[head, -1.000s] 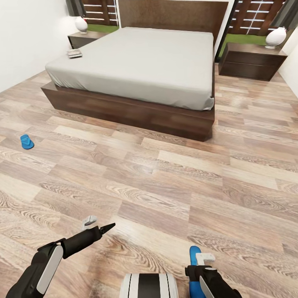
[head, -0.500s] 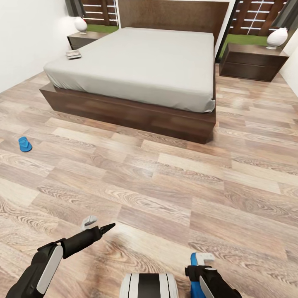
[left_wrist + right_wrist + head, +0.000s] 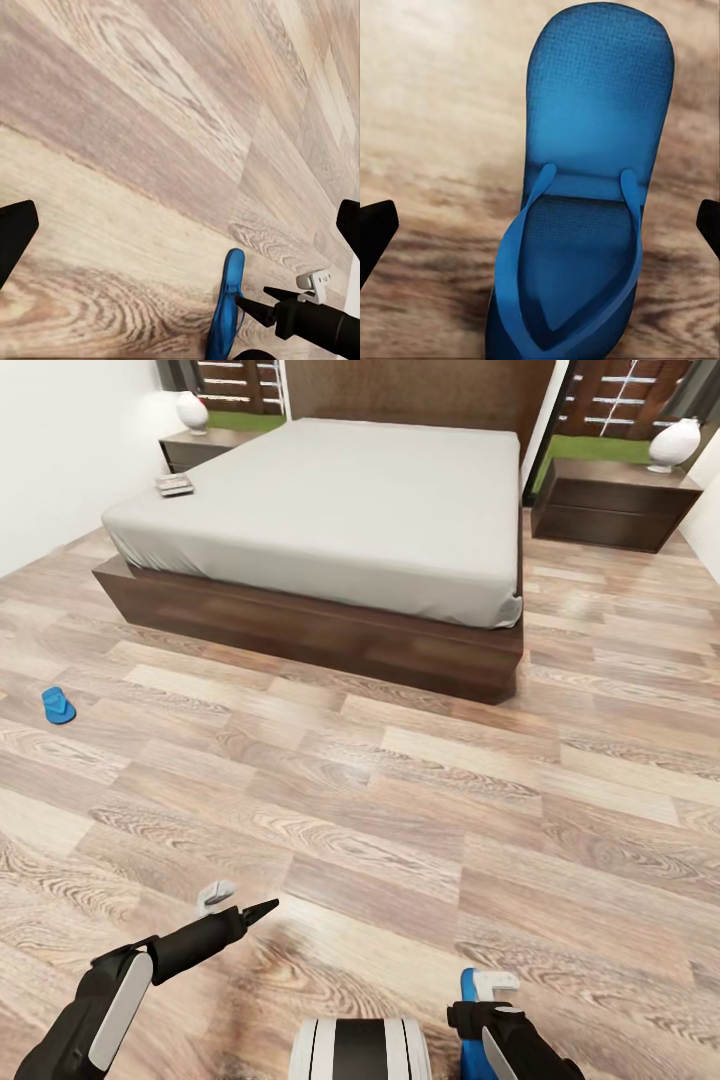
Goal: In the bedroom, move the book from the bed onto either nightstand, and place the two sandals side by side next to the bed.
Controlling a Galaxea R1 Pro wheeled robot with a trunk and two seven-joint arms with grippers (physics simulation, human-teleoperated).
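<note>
From where I stand, the robot is dealing with the first sandal (image 3: 581, 187), which lies flat on the plank floor (image 3: 400, 810) right under its right hand (image 3: 495, 1000). That hand is spread wide, its tips either side of the sandal and not touching it. The left hand (image 3: 235, 905) hangs over bare floor, also wide and empty.

The other sandal (image 3: 57, 705) lies well off to the left, apart from the bed (image 3: 330, 510). The book (image 3: 174, 484) rests on the bed's left edge, near the left nightstand (image 3: 200, 448).

Next, I'd judge, the right hand must drop and close on the sandal.

Since a second ago the whole view has shifted slightly; both arms keep their pose.
</note>
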